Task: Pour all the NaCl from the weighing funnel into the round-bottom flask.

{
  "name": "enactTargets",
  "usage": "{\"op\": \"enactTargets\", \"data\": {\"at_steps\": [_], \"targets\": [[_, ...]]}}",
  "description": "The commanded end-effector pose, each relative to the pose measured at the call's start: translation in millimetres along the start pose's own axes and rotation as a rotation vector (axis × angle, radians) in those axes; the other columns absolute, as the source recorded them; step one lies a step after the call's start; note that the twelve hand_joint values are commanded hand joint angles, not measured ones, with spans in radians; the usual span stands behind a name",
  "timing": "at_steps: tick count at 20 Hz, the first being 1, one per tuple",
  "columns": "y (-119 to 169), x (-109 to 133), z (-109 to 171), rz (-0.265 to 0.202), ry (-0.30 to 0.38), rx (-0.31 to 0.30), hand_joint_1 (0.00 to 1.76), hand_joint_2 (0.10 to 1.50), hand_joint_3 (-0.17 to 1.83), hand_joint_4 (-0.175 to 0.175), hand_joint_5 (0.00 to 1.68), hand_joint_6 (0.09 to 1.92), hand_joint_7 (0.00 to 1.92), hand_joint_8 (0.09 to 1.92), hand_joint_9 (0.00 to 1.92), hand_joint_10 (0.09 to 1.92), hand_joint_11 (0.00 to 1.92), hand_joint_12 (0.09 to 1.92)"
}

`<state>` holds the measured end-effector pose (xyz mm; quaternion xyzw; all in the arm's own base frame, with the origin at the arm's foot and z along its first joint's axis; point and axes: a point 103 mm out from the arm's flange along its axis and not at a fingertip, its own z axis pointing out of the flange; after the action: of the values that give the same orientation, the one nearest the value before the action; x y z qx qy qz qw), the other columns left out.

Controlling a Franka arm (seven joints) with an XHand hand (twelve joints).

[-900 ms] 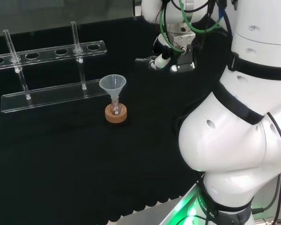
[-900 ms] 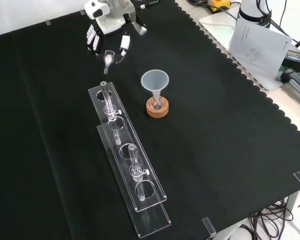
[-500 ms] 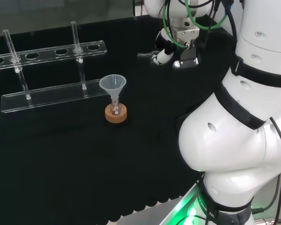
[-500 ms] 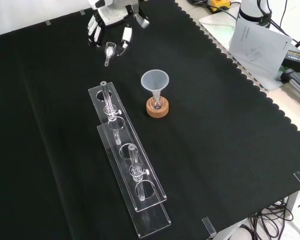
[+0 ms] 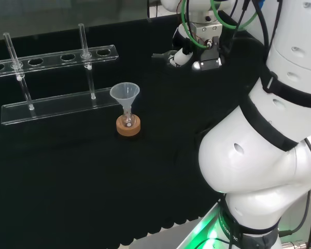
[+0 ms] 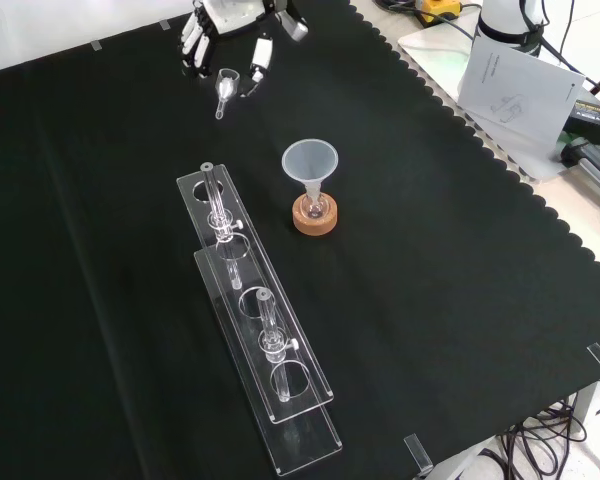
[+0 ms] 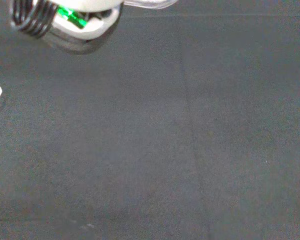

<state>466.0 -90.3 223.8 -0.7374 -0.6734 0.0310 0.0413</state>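
robot hand [image 6: 225,22] sits at the top edge of the front view, fingers [image 6: 190,45] and thumb curled round a small clear weighing funnel [image 6: 223,90], gripping it near its bowl end. funnel's stem points down and toward the viewer in the front view; it hangs clear of the cloth. contents of the funnel: too small to tell.

in head view the robot hand [image 5: 189,52] is up and to the right of the cork ring, w/ green and black cables running into the wrist above it. weighing funnel can be made out faintly there, at the fingers.

landmark = cork ring [image 6: 315,215] near the middle of the tabletop [image 6: 460,300], which is covered w/ black cloth. round-bottom flask [image 6: 315,207] sits in the cork ring, mostly hidden; a translucent filling funnel [image 6: 310,162] stands upright in its neck. in front view the weighing funnel is up and left of the cork ring, well apart, not over the filling funnel's mouth. in head view cork ring [image 5: 128,126] w/ filling funnel [image 5: 125,94] on top.

left of the cork ring in front view: clear acrylic rack [image 6: 260,340], running down toward the viewer, w/ two glass tubes [image 6: 213,195] standing in it. the rack's far end is just beside the cork ring, not touching. in head view the rack [image 5: 54,78] is behind and left of the cork ring.

wrist view: blurred white part of the robot hand [image 7: 70,20] over bare black cloth [image 7: 190,150].
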Motion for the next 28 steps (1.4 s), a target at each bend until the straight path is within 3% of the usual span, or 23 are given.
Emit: {"op": "enactTargets", "data": {"at_steps": [1, 13, 28], "targets": [[-49.0, 29.6, -17.0, 0.022, -0.017, 0.022, 1.10, 0.70, 0.62, 0.175, 1.21, 0.77, 0.68, 0.65, 0.99, 0.37, 0.72, 1.11], [-93.1, 63.8, -34.2, -0.005, -0.040, 0.000, 1.10, 0.70, 0.62, 0.175, 1.21, 0.76, 0.68, 0.65, 0.99, 0.37, 0.73, 1.11], [-121.8, 83.3, -33.5, -0.044, -0.110, 0.050, 1.10, 0.70, 0.61, 0.175, 1.22, 0.76, 0.67, 0.64, 0.99, 0.36, 0.73, 1.10]]}}
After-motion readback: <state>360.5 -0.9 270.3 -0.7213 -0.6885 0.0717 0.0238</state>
